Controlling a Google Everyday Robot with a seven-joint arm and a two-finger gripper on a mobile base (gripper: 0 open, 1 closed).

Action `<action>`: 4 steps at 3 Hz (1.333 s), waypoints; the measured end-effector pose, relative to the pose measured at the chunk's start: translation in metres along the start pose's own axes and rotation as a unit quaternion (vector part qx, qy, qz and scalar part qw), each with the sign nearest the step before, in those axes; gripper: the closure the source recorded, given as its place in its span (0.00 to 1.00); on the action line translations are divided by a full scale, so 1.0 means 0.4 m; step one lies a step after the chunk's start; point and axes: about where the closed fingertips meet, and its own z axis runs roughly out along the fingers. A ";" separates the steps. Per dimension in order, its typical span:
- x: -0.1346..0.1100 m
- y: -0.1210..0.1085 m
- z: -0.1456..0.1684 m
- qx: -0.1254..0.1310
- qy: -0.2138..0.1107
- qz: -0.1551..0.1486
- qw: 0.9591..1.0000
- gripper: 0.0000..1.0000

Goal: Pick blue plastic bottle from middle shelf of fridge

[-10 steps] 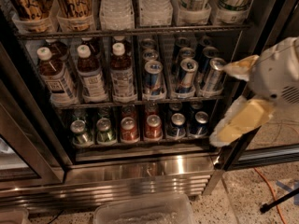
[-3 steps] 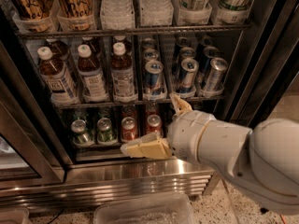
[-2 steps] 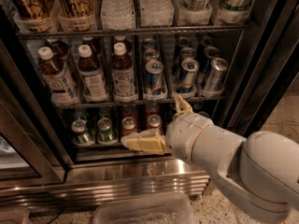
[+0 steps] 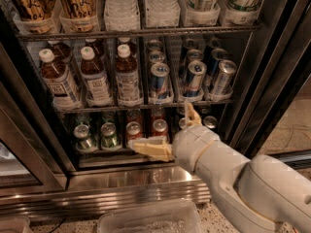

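Note:
Three small blue plastic bottles with white caps and dark reddish-brown drink stand in front on the middle shelf (image 4: 146, 104) of the fridge (image 4: 272, 81): left (image 4: 57, 79), middle (image 4: 95, 77), right (image 4: 127, 74). More stand behind them. My gripper (image 4: 167, 129) is open and empty. One pale finger (image 4: 149, 148) points left in front of the bottom cans. The other finger (image 4: 190, 114) points up at the shelf's rail. The gripper is below and right of the bottles and touches none.
Blue-and-silver slim cans (image 4: 159, 81) fill the right half of the middle shelf. Cans (image 4: 110, 135) stand on the bottom shelf behind my finger. Large bottles (image 4: 118, 4) stand on the top shelf. The ribbed steel base (image 4: 97, 193) and a clear plastic tub (image 4: 150, 220) are below.
My arm has swung from the right, outside the door frame, to in front of the bottom shelf. In the last second the gripper has edged slightly up and right.

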 end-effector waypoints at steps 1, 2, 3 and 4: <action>-0.016 0.026 0.017 -0.013 -0.017 0.009 1.000 0.00; -0.016 0.026 0.017 -0.013 -0.017 0.009 1.000 0.00; -0.026 0.047 0.032 -0.021 -0.033 0.034 0.999 0.00; -0.059 0.079 0.048 -0.020 -0.061 0.062 0.996 0.00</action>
